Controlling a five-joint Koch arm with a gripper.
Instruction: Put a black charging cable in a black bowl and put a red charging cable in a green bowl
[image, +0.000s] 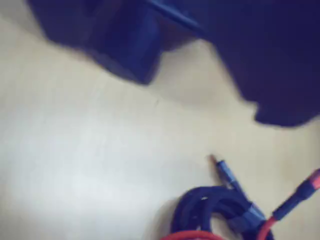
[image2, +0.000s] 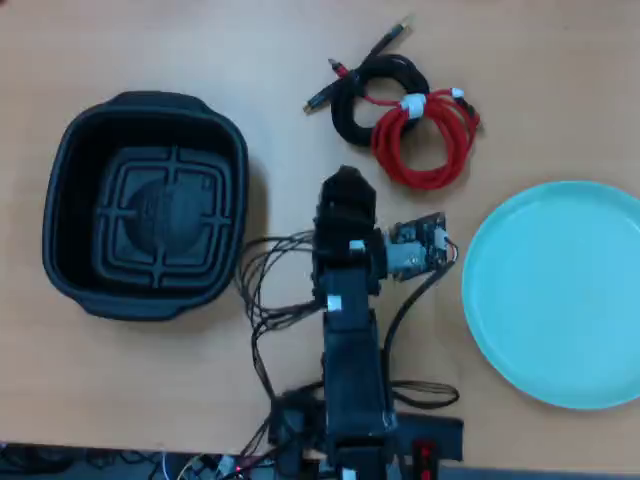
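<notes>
In the overhead view the black charging cable (image2: 372, 95) lies coiled on the table at the top, and the red charging cable (image2: 428, 142) overlaps its right side. The gripper (image2: 345, 182) hovers just below them, touching neither. The black bowl (image2: 145, 205) stands at the left and the green bowl (image2: 560, 290) at the right, both with nothing in them. The blurred wrist view shows the gripper (image: 215, 100) as two dark fingers standing apart over bare table. The black charging cable (image: 215, 205) and a strand of the red charging cable (image: 300, 192) sit at the bottom edge.
Loose black wires (image2: 265, 290) lie between the black bowl and the arm. A small circuit board (image2: 420, 245) juts from the arm's right side. The table (image2: 250, 60) is light wood.
</notes>
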